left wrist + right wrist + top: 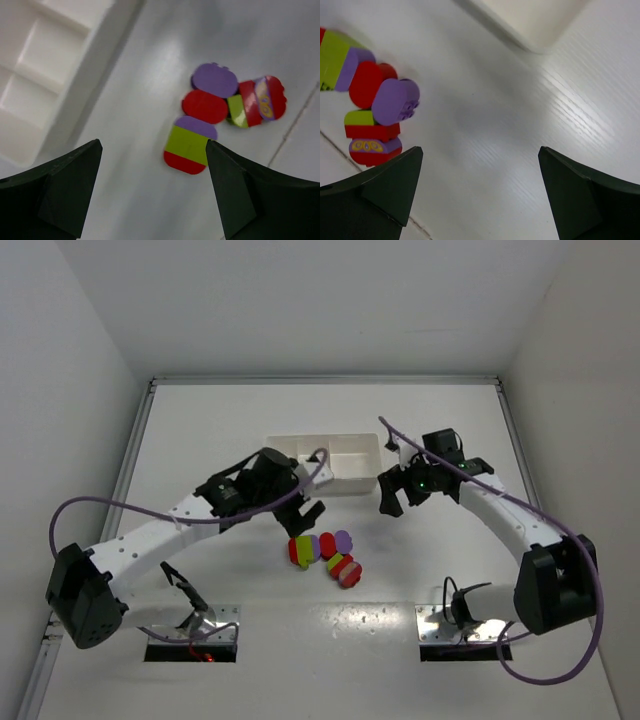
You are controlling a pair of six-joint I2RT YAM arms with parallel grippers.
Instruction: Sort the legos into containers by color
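The legos (322, 554) lie in a small cluster on the table in front of the white tray (352, 464). In the left wrist view there is a red, yellow-green and purple striped clump (187, 148), a red brick (205, 106), a purple brick (215, 80) and another striped clump (257, 100). My left gripper (300, 516) (152, 148) is open and empty, just above and left of the cluster. My right gripper (391, 496) (480, 155) is open and empty, right of the cluster near the tray's right end. The legos (375, 95) show at its view's left edge.
The tray's three compartments (47, 60) hold nothing that I can see. Its corner (535, 22) shows at the top of the right wrist view. White walls enclose the table on three sides. Purple cables loop from both arms.
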